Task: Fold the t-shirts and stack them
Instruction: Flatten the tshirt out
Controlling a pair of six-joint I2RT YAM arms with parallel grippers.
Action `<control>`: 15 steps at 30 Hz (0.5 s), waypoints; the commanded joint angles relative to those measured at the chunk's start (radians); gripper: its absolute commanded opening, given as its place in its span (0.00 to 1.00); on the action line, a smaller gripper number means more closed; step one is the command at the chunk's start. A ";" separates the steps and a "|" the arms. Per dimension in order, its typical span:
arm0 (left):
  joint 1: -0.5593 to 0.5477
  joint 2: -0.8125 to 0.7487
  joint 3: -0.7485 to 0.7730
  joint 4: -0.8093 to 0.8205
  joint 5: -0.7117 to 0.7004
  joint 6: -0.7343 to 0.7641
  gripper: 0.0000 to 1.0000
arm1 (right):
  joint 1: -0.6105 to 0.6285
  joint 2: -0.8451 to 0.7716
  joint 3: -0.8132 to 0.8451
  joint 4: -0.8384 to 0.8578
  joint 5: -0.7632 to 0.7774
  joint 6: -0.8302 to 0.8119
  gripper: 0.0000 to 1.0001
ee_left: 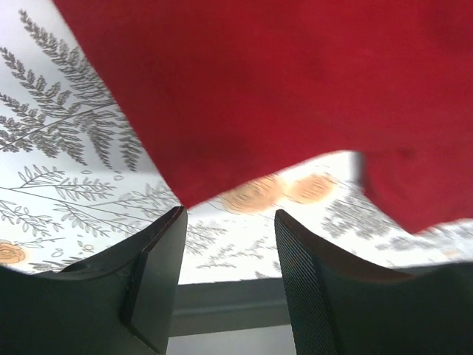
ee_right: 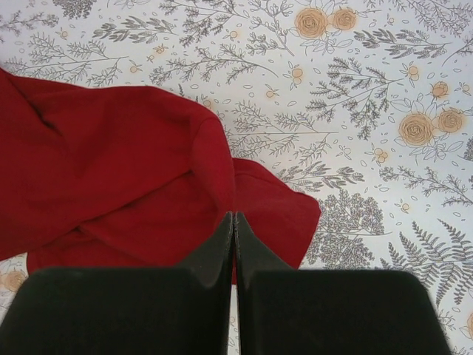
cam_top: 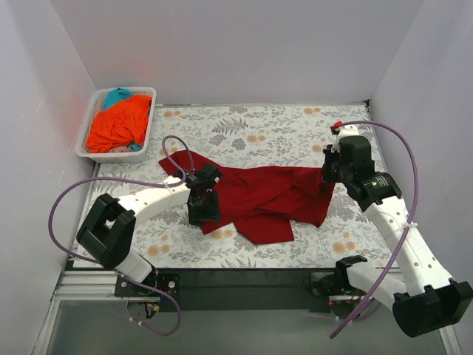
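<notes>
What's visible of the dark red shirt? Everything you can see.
The dark red shirt is soft plain cloth, unfolded and rumpled. It lies across the middle of the flowered tablecloth with overlapping creases, one end stretching far left. The left gripper is open at its left edge, no cloth between its jaws. The right gripper is shut at its right edge; whether it pinches cloth cannot be told.

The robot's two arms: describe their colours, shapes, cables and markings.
The left arm and right arm have white links between black joint housings. A lilac cable loops alongside each. The left gripper and right gripper each have two flat black fingers, finely textured. A red part sits by the right wrist.
</notes>
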 commanded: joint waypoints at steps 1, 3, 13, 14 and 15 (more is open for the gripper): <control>-0.010 0.048 -0.013 0.031 -0.074 -0.011 0.50 | -0.005 -0.014 -0.014 0.025 -0.004 0.005 0.01; -0.014 0.065 -0.008 0.035 -0.097 -0.015 0.50 | -0.005 -0.014 -0.025 0.028 -0.005 0.007 0.01; -0.031 0.096 -0.117 0.066 -0.106 -0.017 0.43 | -0.005 -0.034 -0.053 0.027 -0.001 0.010 0.01; -0.031 0.094 -0.136 0.075 -0.100 -0.018 0.35 | -0.004 -0.037 -0.056 0.027 -0.001 0.011 0.01; -0.031 0.102 -0.140 0.083 -0.097 -0.018 0.30 | -0.005 -0.040 -0.057 0.027 -0.001 0.015 0.01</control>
